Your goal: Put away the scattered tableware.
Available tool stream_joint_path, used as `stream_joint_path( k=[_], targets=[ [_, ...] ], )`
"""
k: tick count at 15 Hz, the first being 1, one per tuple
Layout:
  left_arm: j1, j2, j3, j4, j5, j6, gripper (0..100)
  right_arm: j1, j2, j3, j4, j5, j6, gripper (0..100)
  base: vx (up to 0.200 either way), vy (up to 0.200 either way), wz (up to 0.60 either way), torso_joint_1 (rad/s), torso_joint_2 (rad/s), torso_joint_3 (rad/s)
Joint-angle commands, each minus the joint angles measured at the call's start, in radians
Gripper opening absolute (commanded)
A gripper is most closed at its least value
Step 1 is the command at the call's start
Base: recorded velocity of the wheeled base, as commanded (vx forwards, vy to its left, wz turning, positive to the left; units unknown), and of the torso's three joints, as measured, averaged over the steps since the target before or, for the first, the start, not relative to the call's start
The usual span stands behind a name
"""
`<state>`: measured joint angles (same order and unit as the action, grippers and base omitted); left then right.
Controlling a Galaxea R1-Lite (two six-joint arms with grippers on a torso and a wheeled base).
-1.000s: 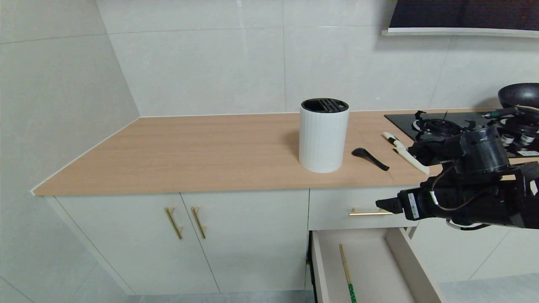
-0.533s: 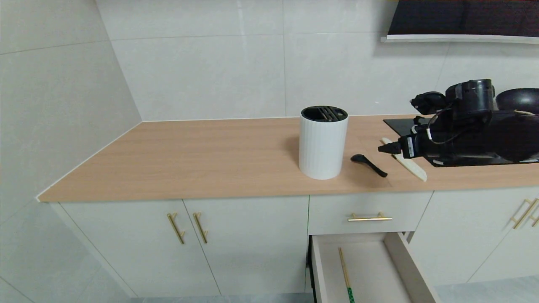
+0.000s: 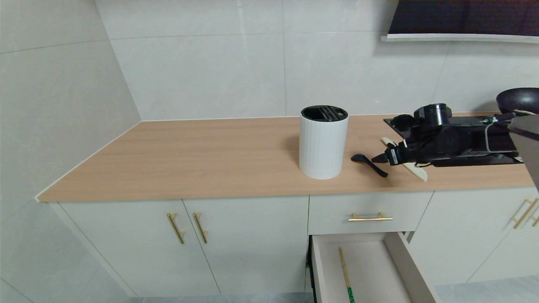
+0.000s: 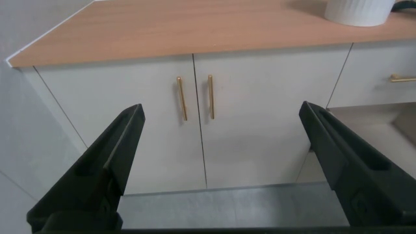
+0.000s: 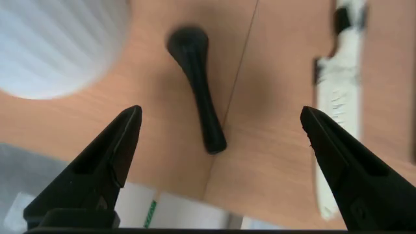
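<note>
A black spoon (image 3: pixel 369 164) lies on the wooden counter (image 3: pixel 210 155), right of a white ribbed utensil holder (image 3: pixel 323 143). A white knife (image 3: pixel 417 171) lies further right, partly hidden by my right arm. My right gripper (image 3: pixel 379 159) hovers low over the counter between spoon and knife. In the right wrist view it (image 5: pixel 221 118) is open, with the spoon (image 5: pixel 197 84) lying between and below its fingers, the knife (image 5: pixel 338 104) to one side and the holder (image 5: pixel 58 45) to the other. My left gripper (image 4: pixel 221 162) is open, down in front of the cabinet doors (image 4: pixel 195 117).
Below the counter an open drawer (image 3: pixel 402 263) holds a pair of chopsticks (image 3: pixel 346 275). A closed drawer with a gold handle (image 3: pixel 369 218) sits above it. A black hob (image 3: pixel 463 122) with a dark pan (image 3: pixel 520 99) occupies the counter's right end. Tiled walls stand behind and left.
My right arm rose from in front of the drawers to above the counter, then came down toward the spoon and knife. The head view shifted slightly.
</note>
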<state>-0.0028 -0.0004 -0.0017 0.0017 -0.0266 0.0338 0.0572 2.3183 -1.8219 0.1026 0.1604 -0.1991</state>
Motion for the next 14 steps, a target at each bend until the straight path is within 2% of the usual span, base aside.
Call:
stream_joint_path(
  k=[1, 6, 14],
  targets=[
    [0.0, 0.0, 0.0, 0.0, 0.001, 0.0, 100, 0.009, 0.069, -0.01, -0.003, 0.001, -0.003, 100, 0.0, 0.0, 0.0, 0.0, 0.0, 0.0],
    [0.0, 0.0, 0.0, 0.0, 0.001, 0.0, 100, 0.018, 0.113, -0.016, -0.106, -0.001, 0.001, 100, 0.0, 0.0, 0.0, 0.0, 0.0, 0.0],
    [0.0, 0.0, 0.0, 0.0, 0.001, 0.0, 100, 0.015, 0.174, -0.077, -0.109, 0.025, 0.007, 100, 0.0, 0.0, 0.0, 0.0, 0.0, 0.0]
  ],
)
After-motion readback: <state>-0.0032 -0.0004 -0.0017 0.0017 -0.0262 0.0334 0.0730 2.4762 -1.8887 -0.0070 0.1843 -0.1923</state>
